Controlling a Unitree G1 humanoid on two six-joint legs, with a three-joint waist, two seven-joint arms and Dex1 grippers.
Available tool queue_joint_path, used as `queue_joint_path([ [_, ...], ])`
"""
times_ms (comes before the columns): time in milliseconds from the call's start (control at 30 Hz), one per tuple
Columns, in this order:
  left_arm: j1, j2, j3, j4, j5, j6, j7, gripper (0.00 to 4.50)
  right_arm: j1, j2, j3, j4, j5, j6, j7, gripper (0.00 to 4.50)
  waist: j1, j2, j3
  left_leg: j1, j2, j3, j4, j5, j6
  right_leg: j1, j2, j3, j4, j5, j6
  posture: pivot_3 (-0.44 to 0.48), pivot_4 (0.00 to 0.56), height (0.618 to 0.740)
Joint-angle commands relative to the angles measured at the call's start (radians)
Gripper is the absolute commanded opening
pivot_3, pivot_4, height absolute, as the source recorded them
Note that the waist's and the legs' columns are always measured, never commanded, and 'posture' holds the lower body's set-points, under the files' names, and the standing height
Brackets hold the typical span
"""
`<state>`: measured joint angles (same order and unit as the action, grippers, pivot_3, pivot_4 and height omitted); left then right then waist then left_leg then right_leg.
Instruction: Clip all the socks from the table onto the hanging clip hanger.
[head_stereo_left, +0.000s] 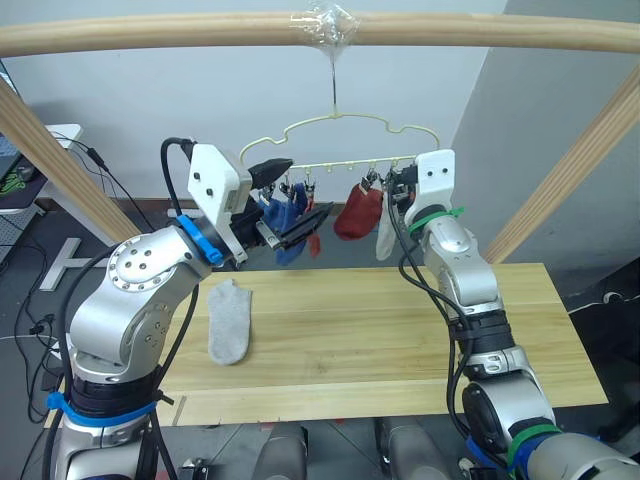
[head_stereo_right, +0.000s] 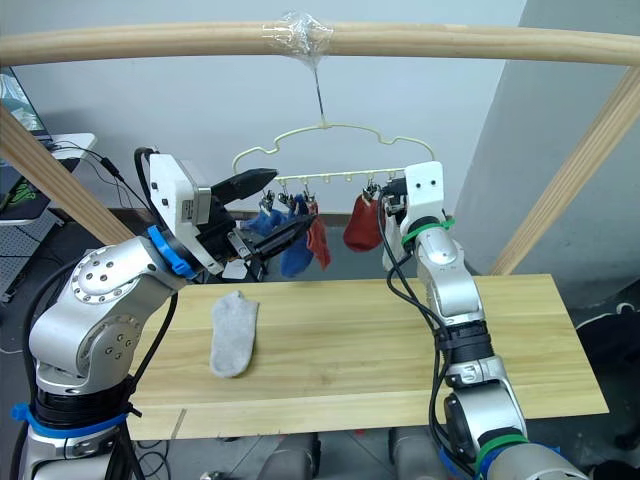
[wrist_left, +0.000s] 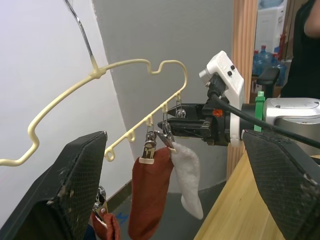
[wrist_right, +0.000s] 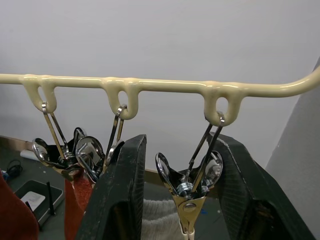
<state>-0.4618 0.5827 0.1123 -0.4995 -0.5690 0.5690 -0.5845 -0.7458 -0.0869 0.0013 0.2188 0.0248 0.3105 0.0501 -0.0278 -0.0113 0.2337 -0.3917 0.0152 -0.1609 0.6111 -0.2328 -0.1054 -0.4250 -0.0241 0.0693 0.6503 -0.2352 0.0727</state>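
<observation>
1 grey sock (head_stereo_left: 230, 320) lies on the tabletop (head_stereo_left: 400, 330), long axis running away from the robot, below the released left claw (head_stereo_left: 290, 200), the nearer arm. Right claw (wrist_right: 172, 192) straddles a clip (wrist_right: 189, 192), not pinching it, at the hanger (head_stereo_left: 350, 125).

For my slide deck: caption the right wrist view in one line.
Open right gripper straddles a metal clip hanging from the pale clip hanger, a light grey sock pinched in it.

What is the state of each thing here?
Hanger: hangs from the beam.
Blue socks: clipped.
Red sock: clipped.
Hung grey sock: in a clip.
Other grey sock: flat on table.
Left gripper: open.
Right gripper: open around a clip.
</observation>
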Motion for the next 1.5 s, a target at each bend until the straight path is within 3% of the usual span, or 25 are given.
queue_joint_path([
  [33,-0.008,-0.005,0.007,-0.021,-0.006,-0.007,0.007,4.5,-0.027,0.003,-0.007,-0.013,0.004,-0.03,0.007,1.98,0.0,0.0,0.0,0.0,0.0,0.0,0.0,0.0,0.0,0.0,0.0,0.0,0.0,0.0,0.0,0.14,0.199,0.74],
  [167,-0.002,-0.006,0.005,-0.019,-0.004,-0.01,0.009,4.5,-0.022,0.002,-0.008,-0.012,0.003,-0.038,0.008,1.98,0.0,0.0,0.0,0.0,0.0,0.0,0.0,0.0,0.0,0.0,0.0,0.0,0.0,0.0,0.0,0.136,0.203,0.74],
  [267,-0.005,-0.007,0.003,-0.017,-0.002,-0.012,0.008,4.5,-0.022,0.002,-0.013,-0.009,0.003,-0.04,0.005,1.4,0.0,0.0,0.0,0.0,0.0,0.0,0.0,0.0,0.0,0.0,0.0,0.0,0.0,0.0,0.0,0.136,0.203,0.74],
  [333,-0.01,-0.011,0.002,-0.014,-0.002,-0.013,0.007,4.5,-0.023,0.0,-0.015,-0.009,0.004,-0.044,0.006,0.7,0.0,0.0,0.0,0.0,0.0,0.0,0.0,0.0,0.0,0.0,0.0,0.0,0.0,0.0,0.0,0.136,0.203,0.74],
  [433,-0.008,-0.018,-0.002,-0.023,-0.004,-0.009,0.01,4.5,-0.02,-0.003,-0.017,-0.016,0.007,-0.041,0.012,0.01,0.0,0.0,0.0,0.0,0.0,0.0,0.0,0.0,0.0,0.0,0.0,0.0,0.0,0.0,0.0,0.131,0.2,0.74],
  [733,0.033,-0.029,-0.039,-0.045,-0.002,0.0,0.009,4.5,-0.036,-0.029,-0.053,-0.024,0.039,0.018,0.047,0.01,0.0,0.0,0.0,0.0,0.0,0.0,0.0,0.0,0.0,0.0,0.0,0.0,0.0,0.0,0.0,0.116,0.211,0.74],
  [867,0.223,-0.017,-0.062,0.003,0.072,-0.034,0.005,4.5,-0.069,-0.096,-0.057,-0.038,0.078,0.138,0.129,0.01,-0.005,0.0,0.0,0.002,0.0,0.001,0.0,0.0,0.0,0.001,0.0,0.001,0.0,0.0,0.0,0.103,0.211,0.74],
  [933,0.347,0.02,-0.091,0.118,0.193,-0.115,0.005,4.5,-0.058,-0.134,-0.035,-0.067,0.081,0.168,0.177,0.01,-0.004,0.0,0.0,0.003,0.0,0.001,0.0,0.0,0.0,0.001,0.0,0.001,0.0,0.0,-0.001,0.097,0.22,0.74],
  [1033,0.435,0.009,-0.083,0.25,0.271,-0.141,0.064,4.5,-0.029,-0.171,-0.003,-0.108,0.082,0.206,0.227,0.01,-0.004,0.001,0.0,0.004,0.0,0.001,-0.001,0.0,0.001,0.001,0.0,0.001,0.001,-0.001,-0.002,0.097,0.22,0.74],
  [1167,0.44,-0.087,0.019,0.417,0.309,-0.156,0.226,4.5,-0.006,-0.18,-0.011,-0.15,0.086,0.237,0.231,0.01,0.004,0.0,0.001,0.004,0.0,-0.001,0.0,0.0,0.001,0.003,0.0,0.0,0.002,-0.001,-0.002,0.094,0.226,0.74],
  [1400,0.366,-0.16,0.037,0.589,0.37,-0.154,0.334,4.5,-0.001,-0.192,0.012,-0.172,0.071,0.251,0.245,0.01,0.002,0.0,0.001,0.006,0.0,0.0,0.001,0.0,0.001,0.003,0.0,0.0,0.006,-0.001,-0.001,0.113,0.241,0.74],
  [1500,0.307,-0.213,0.074,0.661,0.336,-0.129,0.367,4.5,0.005,-0.194,0.024,-0.171,0.065,0.248,0.245,0.01,0.002,-0.001,0.001,0.007,0.0,0.0,0.001,0.0,0.001,0.003,0.0,0.0,0.007,-0.002,-0.002,0.111,0.244,0.74],
])
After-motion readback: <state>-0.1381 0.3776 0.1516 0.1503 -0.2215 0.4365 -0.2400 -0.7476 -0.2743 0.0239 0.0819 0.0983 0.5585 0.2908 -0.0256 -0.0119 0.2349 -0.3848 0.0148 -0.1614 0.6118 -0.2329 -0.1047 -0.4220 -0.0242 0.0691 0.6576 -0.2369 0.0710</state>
